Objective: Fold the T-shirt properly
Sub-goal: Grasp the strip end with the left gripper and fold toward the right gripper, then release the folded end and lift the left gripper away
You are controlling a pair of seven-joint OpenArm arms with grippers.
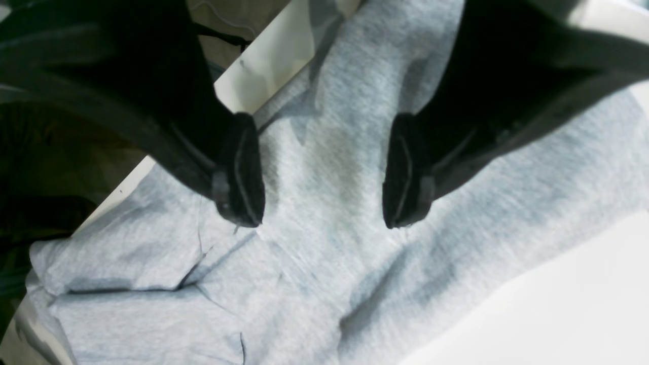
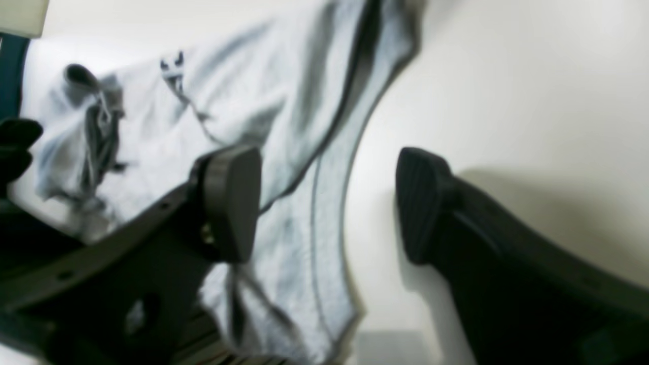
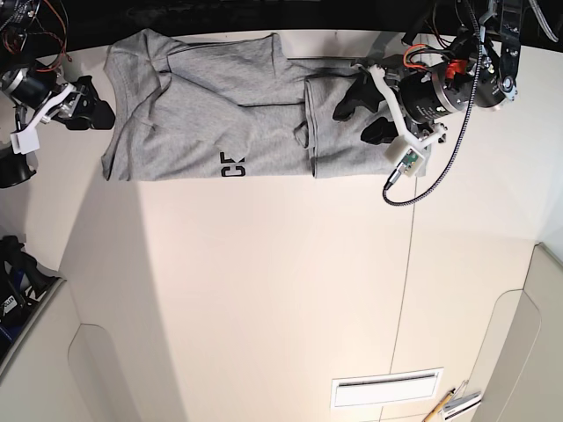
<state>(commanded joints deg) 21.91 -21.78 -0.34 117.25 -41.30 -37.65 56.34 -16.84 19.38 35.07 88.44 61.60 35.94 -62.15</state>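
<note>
The heather-grey T-shirt (image 3: 229,105) lies spread along the far edge of the white table, with part of its black lettering (image 3: 233,164) showing at the near edge. Its right end is folded over itself (image 3: 339,158). My left gripper (image 3: 362,116) is open just above that folded part. In the left wrist view the left gripper (image 1: 323,220) hangs open over wrinkled grey fabric (image 1: 329,284). My right gripper (image 3: 88,105) is open and empty at the shirt's left edge. In the right wrist view the right gripper (image 2: 327,203) straddles the shirt's hemmed edge (image 2: 314,243).
The table's (image 3: 281,290) far edge runs just behind the shirt. A cable (image 3: 431,180) loops down from the left arm and back up to its gripper. A white slotted plate (image 3: 384,387) and some pencils (image 3: 453,403) lie at the near right. A bin (image 3: 18,299) stands off the left side.
</note>
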